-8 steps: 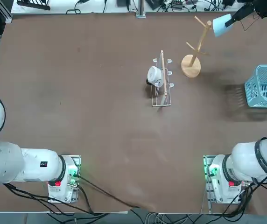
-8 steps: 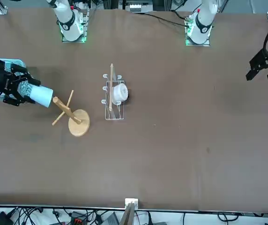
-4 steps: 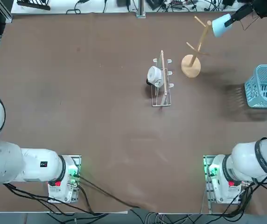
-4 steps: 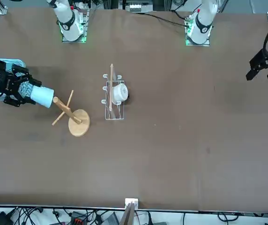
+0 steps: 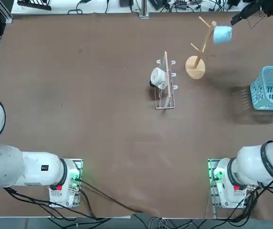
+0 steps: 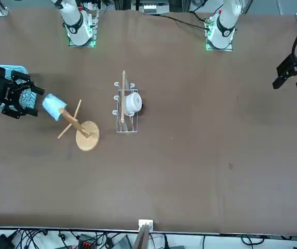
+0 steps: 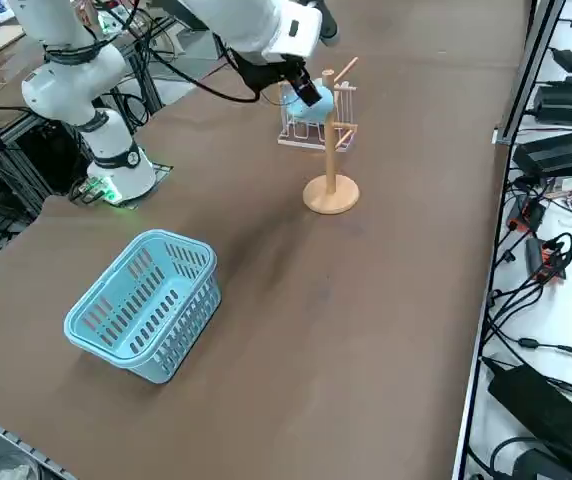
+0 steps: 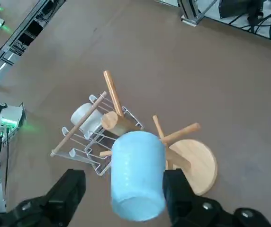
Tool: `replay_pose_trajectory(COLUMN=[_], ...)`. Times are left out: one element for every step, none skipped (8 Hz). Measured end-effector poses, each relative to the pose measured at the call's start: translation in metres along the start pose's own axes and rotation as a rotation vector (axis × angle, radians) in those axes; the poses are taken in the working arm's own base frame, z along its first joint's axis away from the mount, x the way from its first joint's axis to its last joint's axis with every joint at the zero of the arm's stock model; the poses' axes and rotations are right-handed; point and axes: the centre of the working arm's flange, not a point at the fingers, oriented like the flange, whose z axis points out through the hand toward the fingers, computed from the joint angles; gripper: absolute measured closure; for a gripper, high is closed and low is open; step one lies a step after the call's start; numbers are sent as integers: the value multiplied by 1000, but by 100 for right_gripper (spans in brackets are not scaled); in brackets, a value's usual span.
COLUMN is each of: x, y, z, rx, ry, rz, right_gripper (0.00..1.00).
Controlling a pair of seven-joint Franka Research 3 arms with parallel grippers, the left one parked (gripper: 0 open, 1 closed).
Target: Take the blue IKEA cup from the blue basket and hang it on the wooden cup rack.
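Observation:
The blue IKEA cup (image 5: 222, 34) (image 6: 53, 105) (image 7: 314, 107) hangs at the top of the wooden cup rack (image 5: 195, 67) (image 6: 87, 136) (image 7: 330, 195), on one of its upper pegs. My right gripper (image 5: 237, 19) (image 6: 36, 102) is open and sits just off the cup, on the side away from the rack's pole. In the right wrist view the cup (image 8: 138, 175) lies between the spread fingers (image 8: 71, 189) with a gap on the left side only, in front of the rack (image 8: 197, 165). The blue basket (image 5: 271, 88) (image 7: 146, 305) stands near the table's right edge.
A low white wire rack (image 5: 165, 90) (image 6: 126, 122) with a wooden bar holds a white mug (image 5: 157, 77) (image 8: 85, 116) just left of the wooden rack. Cables and power strips (image 7: 556, 150) lie past the far table edge.
My gripper held the cup against the rack's top peg a second ago. It has since opened and drawn slightly back, and the cup has dropped to hang on the rack.

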Motion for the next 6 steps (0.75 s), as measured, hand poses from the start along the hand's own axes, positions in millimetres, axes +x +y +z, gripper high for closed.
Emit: replay_pose_trajectory(x=[4,9,13,17,20,24], y=[-3,-9,-18,-30,-43,-54], z=[-9,-21,-36,-53,-68,-76], rx=[-23,-59,-112,-177,-246,-307], ry=[-4,-31,-73,-116,-160,-207], rz=[10,44,90,149,210,260], right_gripper=[0,0,0,0,0,0])
